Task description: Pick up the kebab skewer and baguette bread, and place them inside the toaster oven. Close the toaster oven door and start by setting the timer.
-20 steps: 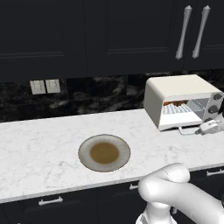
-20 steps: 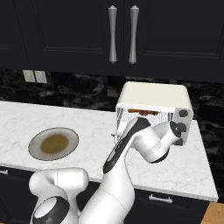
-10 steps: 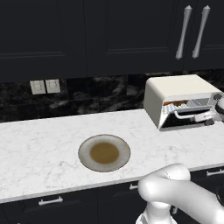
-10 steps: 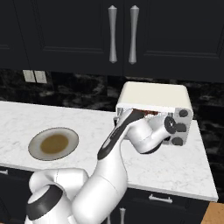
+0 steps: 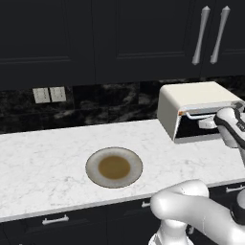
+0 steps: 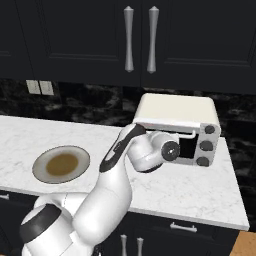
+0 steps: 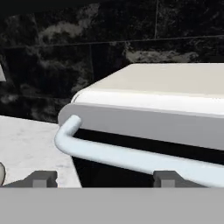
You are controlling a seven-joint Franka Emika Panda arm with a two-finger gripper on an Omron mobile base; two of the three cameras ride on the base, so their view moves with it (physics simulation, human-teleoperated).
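Observation:
The cream-white toaster oven (image 5: 191,98) (image 6: 177,111) stands at the counter's right end. Its door (image 7: 153,124) is swung up almost upright against the oven's front. The silver bar handle (image 7: 131,157) (image 6: 167,131) runs along the door's top edge. My gripper (image 7: 105,179) is open right at the door. Its fingertips (image 7: 41,178) stand wide apart just below the handle, with nothing gripped. My hand (image 5: 228,125) hangs in front of the oven. The kebab skewer and the baguette bread are hidden.
A round empty plate (image 5: 114,166) (image 6: 61,164) lies on the white marble counter (image 5: 43,167) left of the oven. Three dark knobs (image 6: 206,145) sit on the oven's right side. Dark cabinets hang above. The counter ends just right of the oven.
The oven door has swung up from lying open to almost upright. My hand rose with it, staying at the handle. The food seen inside earlier is now hidden.

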